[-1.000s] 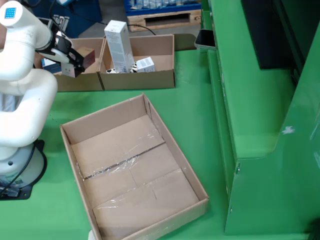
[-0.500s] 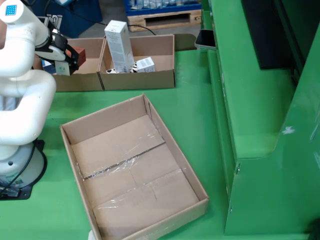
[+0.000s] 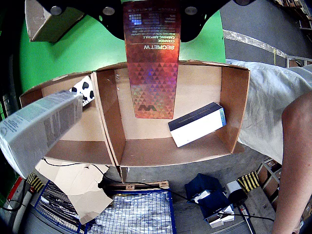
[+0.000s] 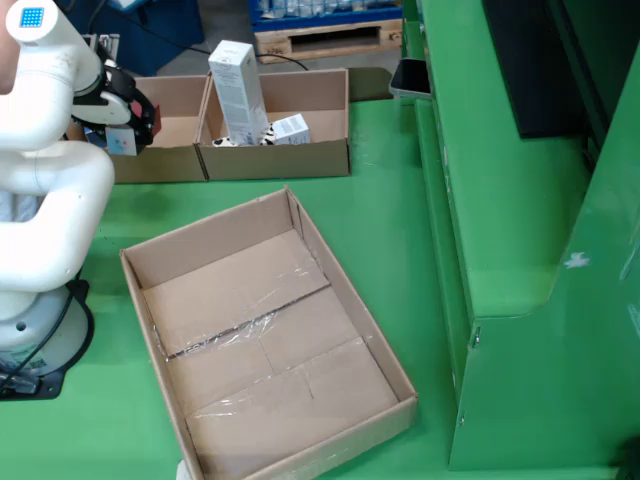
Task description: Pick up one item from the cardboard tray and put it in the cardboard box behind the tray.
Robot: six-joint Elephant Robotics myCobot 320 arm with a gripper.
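Note:
In the wrist view my gripper (image 3: 151, 6) is shut on a red holographic carton (image 3: 152, 68), which hangs over an open cardboard box (image 3: 234, 97). A dark blue and white carton (image 3: 197, 124) lies on that box's floor. In the standing view the white arm holds the gripper (image 4: 125, 112) over the left of two boxes (image 4: 170, 135) behind the large cardboard tray (image 4: 260, 330). The tray shows only loose clear film. The held carton is barely visible in that view.
The neighbouring box (image 4: 300, 155) holds a tall white carton (image 4: 238, 92), also seen in the wrist view (image 3: 41, 129), a small white carton (image 4: 291, 127) and a cow-patterned item (image 3: 86, 90). A person's arm (image 3: 298, 146) and white cloth (image 3: 273, 92) are beside the box.

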